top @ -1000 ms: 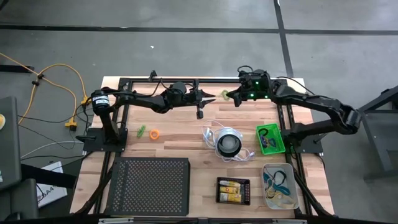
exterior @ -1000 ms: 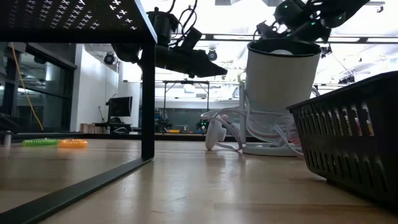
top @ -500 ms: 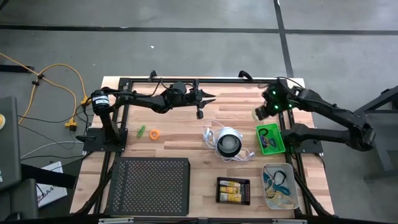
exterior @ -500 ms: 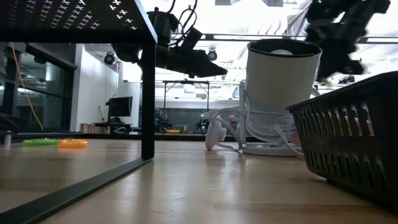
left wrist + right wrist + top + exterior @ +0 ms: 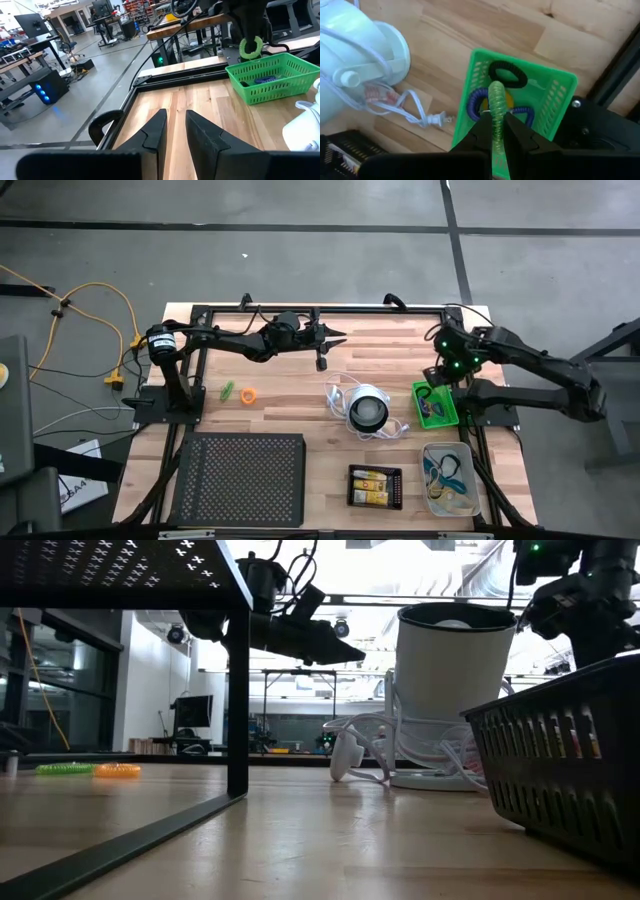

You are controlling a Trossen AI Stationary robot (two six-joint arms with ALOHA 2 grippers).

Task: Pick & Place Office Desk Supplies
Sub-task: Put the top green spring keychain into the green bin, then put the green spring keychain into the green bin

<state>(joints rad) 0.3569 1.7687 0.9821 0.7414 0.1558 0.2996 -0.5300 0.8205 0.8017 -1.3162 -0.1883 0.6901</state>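
My right gripper [image 5: 439, 376] points down over the green tray [image 5: 418, 402], shut on a green coil loop [image 5: 496, 102]. The left wrist view shows that loop [image 5: 250, 48] hanging over the tray [image 5: 280, 80]. A black loop [image 5: 508, 75], a purple loop [image 5: 479, 102] and something orange lie in the tray. A green loop [image 5: 228, 391] and an orange loop [image 5: 248, 395] lie flat on the table at the left. My left gripper [image 5: 336, 338] is held level above the far middle of the table, open by a narrow gap, with nothing between its fingers [image 5: 172, 132]. My right gripper pinches the green loop between its two fingers, by the part of the coil nearest the wrist [image 5: 496, 120]. The fingers come from above, pointing down. The loop stands on edge, sticks out below the fingertips and hangs clear above the tray.
A round white-and-black object [image 5: 367, 410] with a white cord stands mid-table, beside the tray. A black tray with yellow packs [image 5: 375, 485] and a clear tray with cords [image 5: 447, 477] sit near the front right. A black perforated stand [image 5: 240, 478] fills the front left.
My right gripper has drawn away from my left gripper's tip toward the table's right edge and a little nearer, carrying the green loop. It has tipped from roughly level to pointing down, and now stands over the green tray.
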